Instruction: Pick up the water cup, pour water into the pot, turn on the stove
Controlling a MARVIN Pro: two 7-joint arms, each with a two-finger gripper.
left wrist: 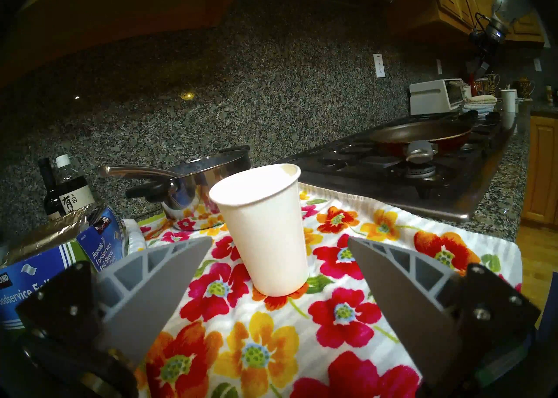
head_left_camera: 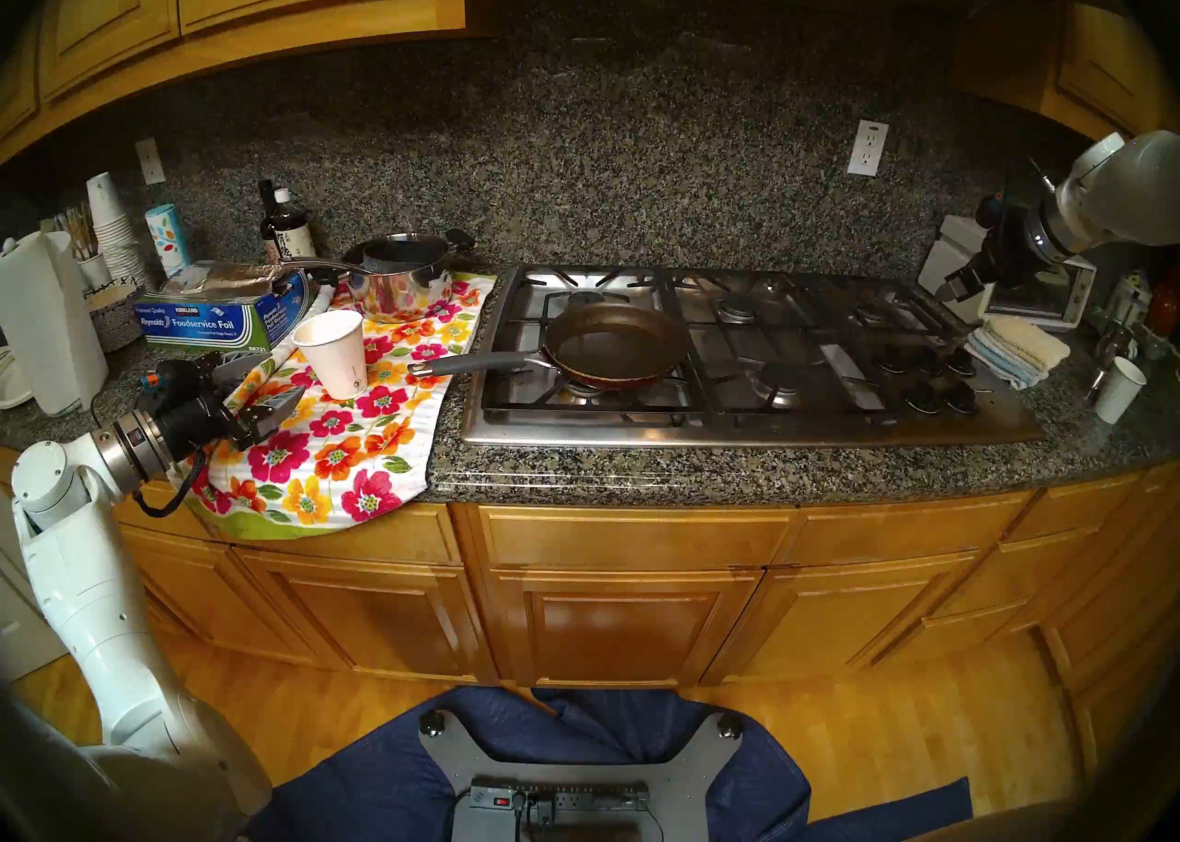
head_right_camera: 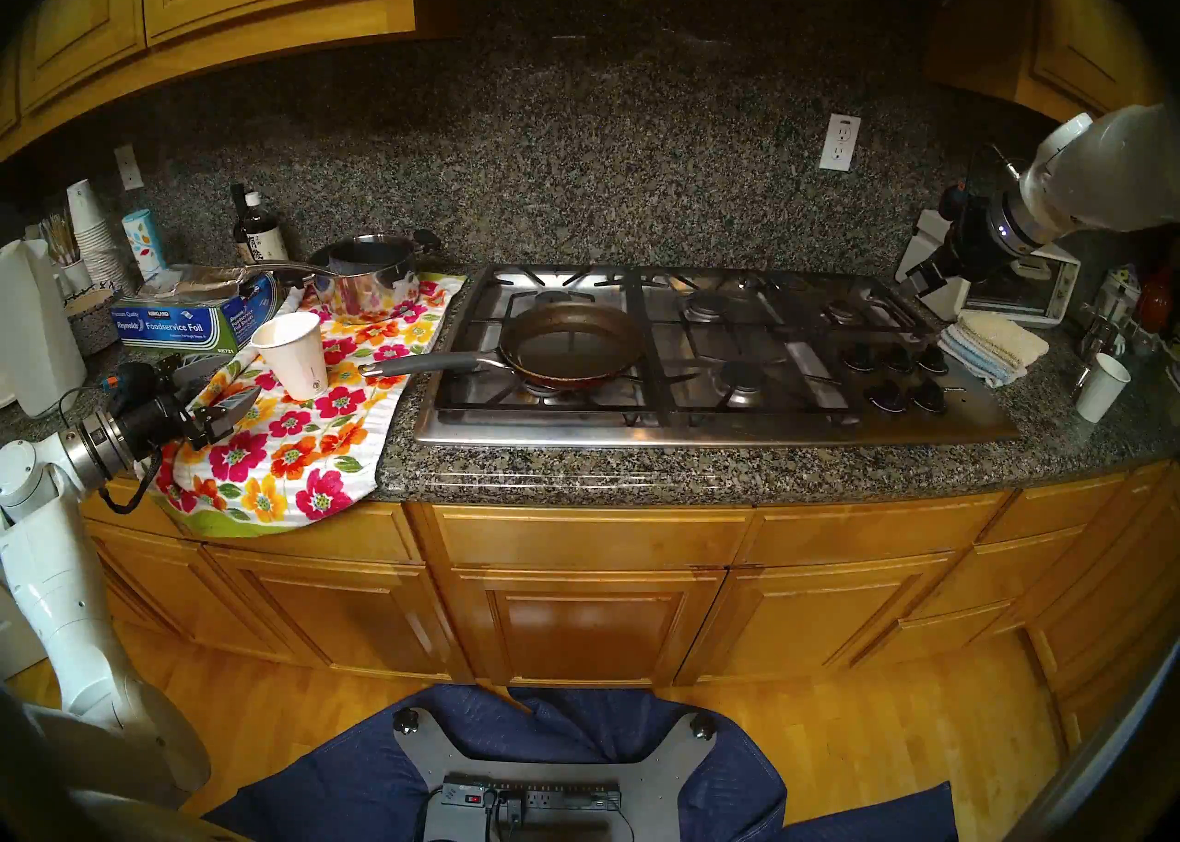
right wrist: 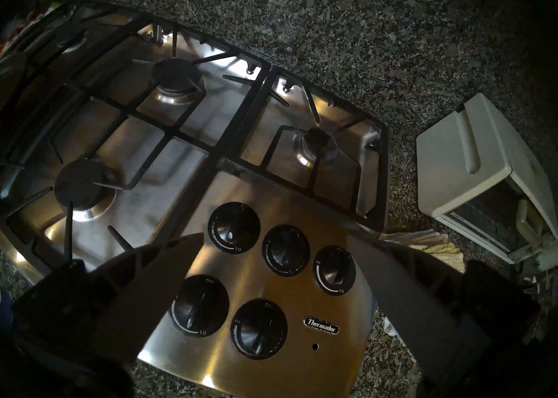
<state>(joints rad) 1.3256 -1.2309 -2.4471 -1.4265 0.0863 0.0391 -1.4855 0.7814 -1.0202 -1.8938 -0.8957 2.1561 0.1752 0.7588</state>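
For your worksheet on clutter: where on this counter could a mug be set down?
Bare granite runs along the front edge between the floral towel and the stove, and in front of the folded cloths. The left end, around the foil box, is crowded.

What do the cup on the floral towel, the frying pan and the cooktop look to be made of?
Water cup: matte white paper, going by its rolled rim and thin wall. Frying pan: probably coated metal, dark brown inside, red outside, with a grey handle that looks rubbery. Stove: brushed stainless steel with bright reflections, matte black grates likely iron, and black knobs.
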